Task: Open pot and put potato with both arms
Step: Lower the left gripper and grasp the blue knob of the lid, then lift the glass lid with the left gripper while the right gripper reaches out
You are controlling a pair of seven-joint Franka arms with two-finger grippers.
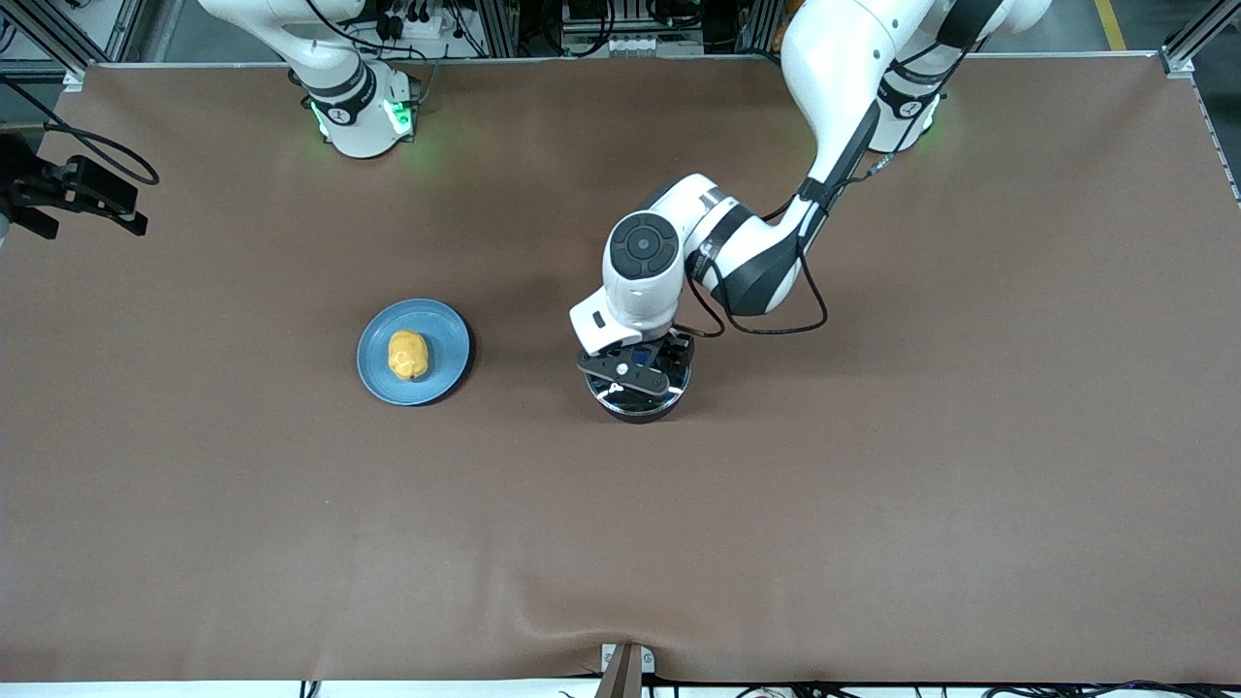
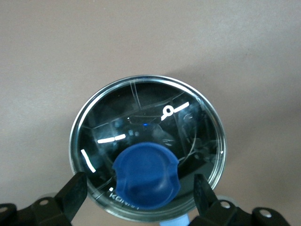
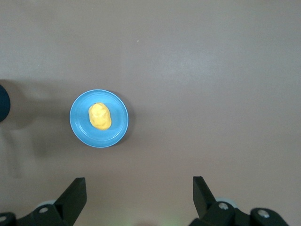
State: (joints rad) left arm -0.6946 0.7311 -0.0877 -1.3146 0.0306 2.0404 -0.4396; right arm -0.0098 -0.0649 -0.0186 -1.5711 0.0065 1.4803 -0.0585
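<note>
The black pot (image 1: 637,396) stands mid-table with its glass lid (image 2: 146,127) on; its handle is hidden under the left arm. My left gripper (image 1: 635,373) hangs low over the lid. It is open, with one finger (image 2: 74,192) on each side of the blue knob (image 2: 146,175), neither touching it. The yellow-orange potato (image 1: 408,355) lies on the light-blue plate (image 1: 441,330), beside the pot toward the right arm's end of the table. My right gripper (image 3: 138,190) is open and empty, high over the table. Its view shows the potato (image 3: 99,116) on the plate (image 3: 118,128) far below.
A brown cloth (image 1: 873,504) covers the table. My black right gripper (image 1: 73,189) sticks in over the table's edge at the right arm's end. The arm bases (image 1: 364,116) stand along the edge farthest from the front camera.
</note>
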